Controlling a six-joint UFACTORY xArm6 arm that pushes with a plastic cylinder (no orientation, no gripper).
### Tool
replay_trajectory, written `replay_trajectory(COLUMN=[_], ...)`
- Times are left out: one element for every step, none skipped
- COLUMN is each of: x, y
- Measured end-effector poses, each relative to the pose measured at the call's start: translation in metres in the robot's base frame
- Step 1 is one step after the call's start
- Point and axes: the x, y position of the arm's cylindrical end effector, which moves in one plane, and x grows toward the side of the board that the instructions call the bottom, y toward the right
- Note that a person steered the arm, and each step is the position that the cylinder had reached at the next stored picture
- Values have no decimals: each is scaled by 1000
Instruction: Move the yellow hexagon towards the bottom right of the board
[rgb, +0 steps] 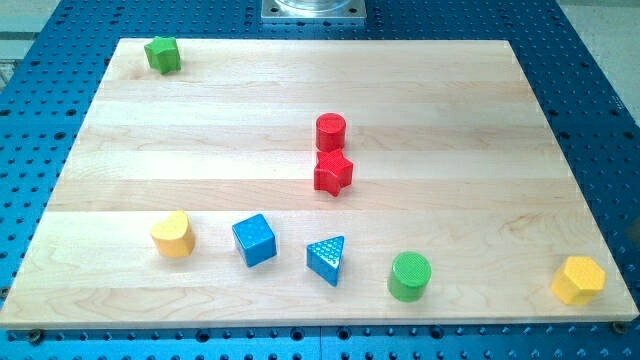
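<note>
You won't find my tip anywhere in this view — neither the rod nor its lower end shows, so where it stands relative to the blocks can't be told.

Your target, the yellow hexagon (578, 279), sits at the view's bottom right, close to the corner of the wooden board (200, 130) and well apart from everything else. The nearest block to it is the green cylinder (410, 276), off to its left along the bottom edge. Keep going left and you meet the blue triangle (327, 260), then the blue cube (254, 240), then a second yellow block (172, 234) — rounded on one side, perhaps a heart, though the shape is hard to make out from here. These four run in a loose row across the lower part of the board, none touching.

Near the middle you'll see the red cylinder (331, 132) with the red star (333, 173) directly below it, the two touching or very nearly so. A green star (162, 54) sits alone at the top left corner. Around the board is a blue perforated table (600, 90), and a grey metal mount (312, 9) shows at the view's top edge.
</note>
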Motion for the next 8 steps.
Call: replay_trajectory(x=[55,57,58,56,56,57,58,58], y=[-37,-55,-99,-108,-136,-176,-222,-282])
